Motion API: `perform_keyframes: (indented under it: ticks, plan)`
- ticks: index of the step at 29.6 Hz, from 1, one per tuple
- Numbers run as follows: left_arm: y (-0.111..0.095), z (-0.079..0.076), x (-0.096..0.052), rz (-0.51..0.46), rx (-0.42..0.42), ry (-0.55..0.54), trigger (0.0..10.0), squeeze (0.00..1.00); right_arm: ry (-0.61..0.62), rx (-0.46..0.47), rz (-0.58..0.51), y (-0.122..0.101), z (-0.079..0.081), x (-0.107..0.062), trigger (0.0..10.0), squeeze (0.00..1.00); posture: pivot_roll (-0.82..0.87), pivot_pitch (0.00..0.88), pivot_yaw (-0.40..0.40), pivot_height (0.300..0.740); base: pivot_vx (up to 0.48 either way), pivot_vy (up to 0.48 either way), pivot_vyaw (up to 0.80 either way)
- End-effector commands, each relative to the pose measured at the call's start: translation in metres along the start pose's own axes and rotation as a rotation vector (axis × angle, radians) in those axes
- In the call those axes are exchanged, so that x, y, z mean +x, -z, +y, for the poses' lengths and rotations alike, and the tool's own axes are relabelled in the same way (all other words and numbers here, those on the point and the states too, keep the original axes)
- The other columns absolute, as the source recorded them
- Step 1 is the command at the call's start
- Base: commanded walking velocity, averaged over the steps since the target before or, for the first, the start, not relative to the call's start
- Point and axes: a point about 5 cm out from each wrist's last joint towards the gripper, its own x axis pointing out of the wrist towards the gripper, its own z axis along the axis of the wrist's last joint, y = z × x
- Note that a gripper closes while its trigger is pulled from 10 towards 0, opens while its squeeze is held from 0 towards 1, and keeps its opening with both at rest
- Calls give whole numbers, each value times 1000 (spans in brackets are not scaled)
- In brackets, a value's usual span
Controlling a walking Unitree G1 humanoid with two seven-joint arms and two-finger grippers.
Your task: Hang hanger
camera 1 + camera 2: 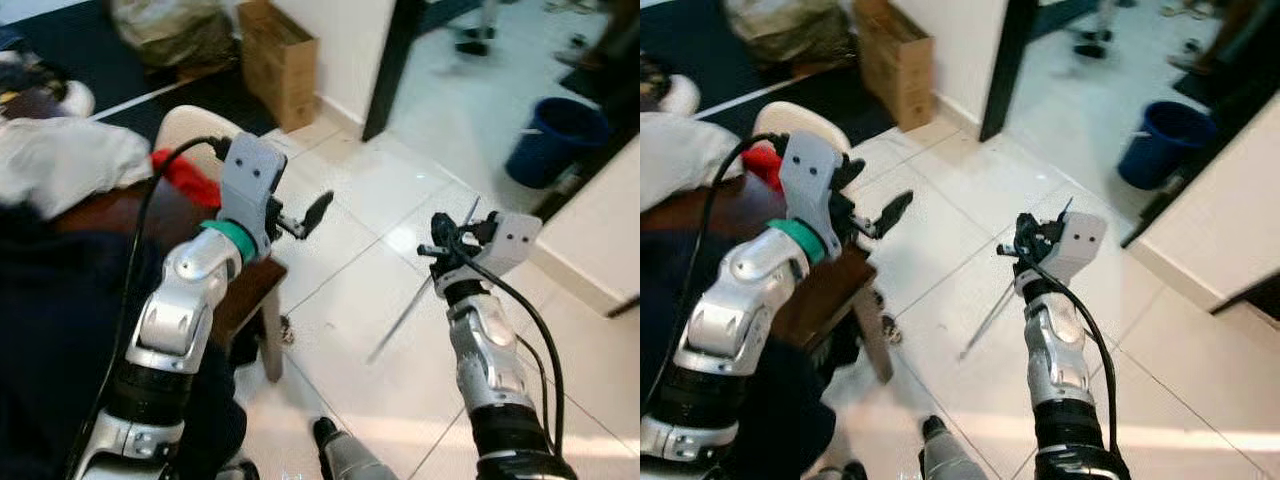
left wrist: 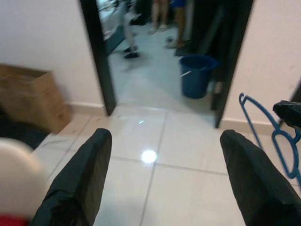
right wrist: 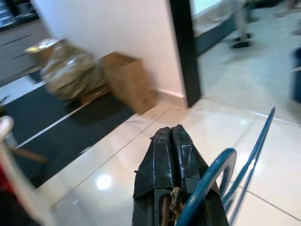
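A thin blue hanger [image 3: 212, 178] is held in my right gripper [image 3: 172, 137], whose fingers are pressed shut on its wire. In the left eye view the hanger [image 1: 412, 305] slants down over the white floor tiles from the right gripper [image 1: 436, 247], which is raised at mid-right. My left gripper [image 1: 300, 222] is raised to the left of it, over a table's edge, open and holding nothing. In the left wrist view the spread fingers [image 2: 87, 174] frame the floor, and the hanger [image 2: 256, 123] stands off to one side.
A wooden table, a white chair [image 1: 190, 125], a red item [image 1: 188, 178] and white cloth [image 1: 60, 160] are at my left. A cardboard box [image 1: 280, 60] stands by the wall. A dark door frame [image 1: 392, 70] opens ahead, a blue bucket [image 1: 555, 140] and a person's legs [image 2: 164, 14] beyond.
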Motion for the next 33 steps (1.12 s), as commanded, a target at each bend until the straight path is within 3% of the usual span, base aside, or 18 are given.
perform_keyframes:
  ticks: [1, 6, 15, 22, 28, 33]
  plan:
    - [8, -1, -2, 33, -22, -6, 10000, 0, 22, -3, 23, 5, -5, -5, 10000, 0, 14, 110, 50, 740, 0, 0, -800]
    - [23, 1, -2, 73, -92, -63, 10000, 0, 51, -21, 33, 7, -10, -10, 10000, 0, 7, 110, 62, 740, 0, 0, -800]
    - [45, -3, -10, 144, -118, -69, 10000, 0, 85, -39, 56, 12, -17, -17, 10000, 0, 2, 103, 69, 740, 0, 0, -800]
    - [66, 1, -19, 195, -194, -153, 10000, 0, 101, -48, 80, 18, -19, -24, 10000, 0, -3, 102, 69, 740, 0, 0, -800]
    - [80, -5, -25, 257, -229, -141, 10000, 0, 107, -51, 94, 21, -20, -27, 10000, 0, -5, 97, 69, 740, 0, 0, -800]
    - [83, -8, -28, 253, -222, -143, 10000, 0, 109, -55, 111, 25, -21, -29, 10000, 0, -4, 93, 66, 740, 0, 0, -800]
